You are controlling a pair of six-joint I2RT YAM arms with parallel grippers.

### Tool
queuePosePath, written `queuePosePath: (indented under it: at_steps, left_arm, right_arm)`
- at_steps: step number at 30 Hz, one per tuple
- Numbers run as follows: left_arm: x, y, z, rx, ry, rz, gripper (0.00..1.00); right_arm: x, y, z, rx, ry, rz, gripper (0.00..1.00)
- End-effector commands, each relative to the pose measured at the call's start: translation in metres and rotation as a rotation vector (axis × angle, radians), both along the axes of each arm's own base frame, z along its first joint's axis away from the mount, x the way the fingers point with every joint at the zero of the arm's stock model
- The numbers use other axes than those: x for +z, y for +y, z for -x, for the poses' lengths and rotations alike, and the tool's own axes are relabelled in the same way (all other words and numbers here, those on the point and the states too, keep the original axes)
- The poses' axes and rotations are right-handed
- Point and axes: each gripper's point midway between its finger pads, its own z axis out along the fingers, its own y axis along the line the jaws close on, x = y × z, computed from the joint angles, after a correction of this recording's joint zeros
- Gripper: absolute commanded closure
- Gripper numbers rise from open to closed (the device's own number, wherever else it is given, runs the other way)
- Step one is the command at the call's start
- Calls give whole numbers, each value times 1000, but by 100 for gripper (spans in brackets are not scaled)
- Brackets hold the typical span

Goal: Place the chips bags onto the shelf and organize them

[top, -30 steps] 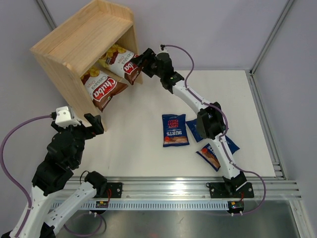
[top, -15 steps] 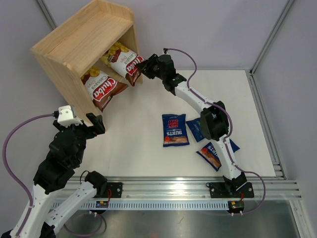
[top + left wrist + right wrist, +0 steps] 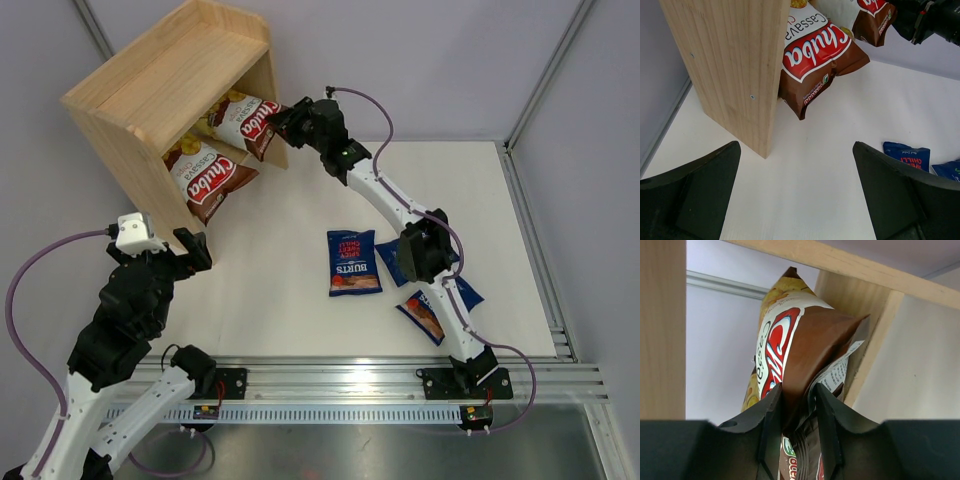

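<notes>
The wooden shelf [image 3: 160, 70] stands at the back left, its open side facing the table. Two brown-and-white Chuba bags sit in it. One Chuba bag [image 3: 207, 175] leans out of the near compartment, also visible in the left wrist view [image 3: 815, 55]. My right gripper [image 3: 278, 122] is shut on the bottom end of the other Chuba bag [image 3: 243, 118], whose crimped brown end is pinched between the fingers [image 3: 799, 405]. My left gripper [image 3: 190, 250] hangs open beside the shelf's near corner [image 3: 797, 190], nothing in it. Three blue Burts bags [image 3: 352, 262] lie flat mid-table.
Two of the blue bags [image 3: 395, 262] [image 3: 425, 315] lie partly under the right arm's forearm. The shelf's side panel [image 3: 725, 65] stands just ahead of the left gripper. A metal rail [image 3: 540, 250] runs along the table's right edge.
The right jaws have closed on the farther Chuba bag's end. The gripper drew back slightly, then moved toward the shelf again with the bag. The left arm is still.
</notes>
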Motion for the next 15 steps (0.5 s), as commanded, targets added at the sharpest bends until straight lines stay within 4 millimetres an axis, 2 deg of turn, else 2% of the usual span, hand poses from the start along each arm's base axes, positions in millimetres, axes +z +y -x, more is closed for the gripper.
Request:
queuePosePath:
  at_steps: [1, 5, 7, 15]
  left_arm:
    - [7, -2, -3, -8, -29, 1, 1]
    - [8, -2, -3, -10, -34, 5, 1]
    - [8, 0, -2, -5, -36, 5, 1]
    - [9, 0, -1, -8, -42, 10, 1]
  right_arm:
    - [3, 12, 1, -43, 12, -27, 63]
    - [-2, 15, -6, -95, 12, -34, 63]
    - [-11, 15, -10, -128, 25, -29, 64]
    - [-7, 19, -13, -184, 14, -56, 64]
